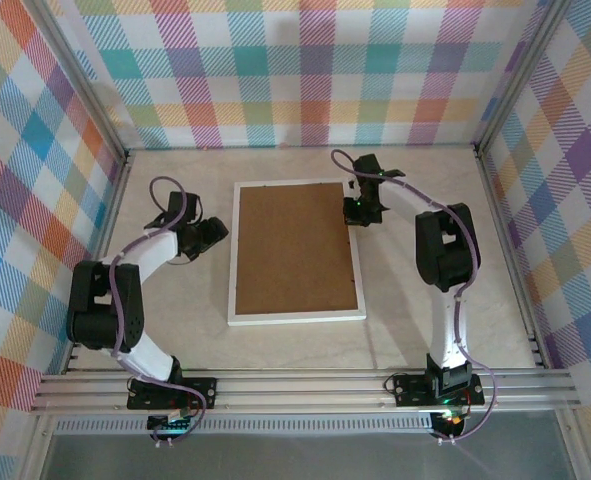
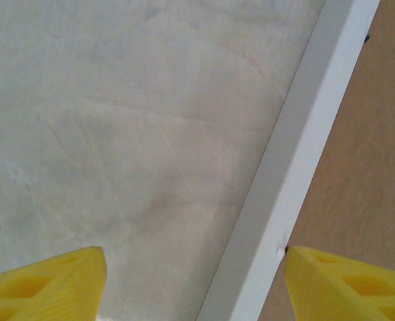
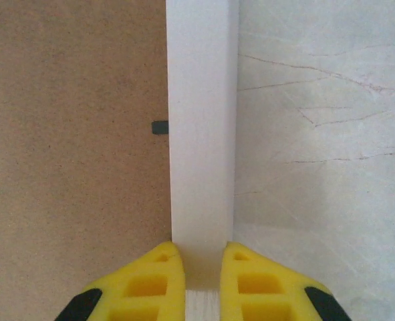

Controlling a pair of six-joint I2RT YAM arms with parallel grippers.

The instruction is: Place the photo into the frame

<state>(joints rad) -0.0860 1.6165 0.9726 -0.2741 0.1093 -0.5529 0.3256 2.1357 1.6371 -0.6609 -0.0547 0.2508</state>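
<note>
The frame [image 1: 295, 317] lies back up in the middle of the table, its brown board [image 1: 295, 250] facing me inside the narrow white border. The photo is out of view. My right gripper [image 1: 357, 212] is at the frame's right side near the far corner. In the right wrist view the gripper [image 3: 202, 274] is shut on the white border [image 3: 202, 134], one yellow finger on each side. My left gripper [image 1: 218, 232] hangs over the frame's left side. Its yellow fingers [image 2: 43, 284] stand wide apart, open, with the white border [image 2: 311, 147] running between them.
A small black tab [image 3: 159, 127] sticks out over the brown board beside the right border. Pale marbled tabletop [image 1: 175, 330] surrounds the frame. Checked walls [image 1: 295, 70] and metal posts close in the back and sides. The arm bases sit on a rail [image 1: 295, 385] at the near edge.
</note>
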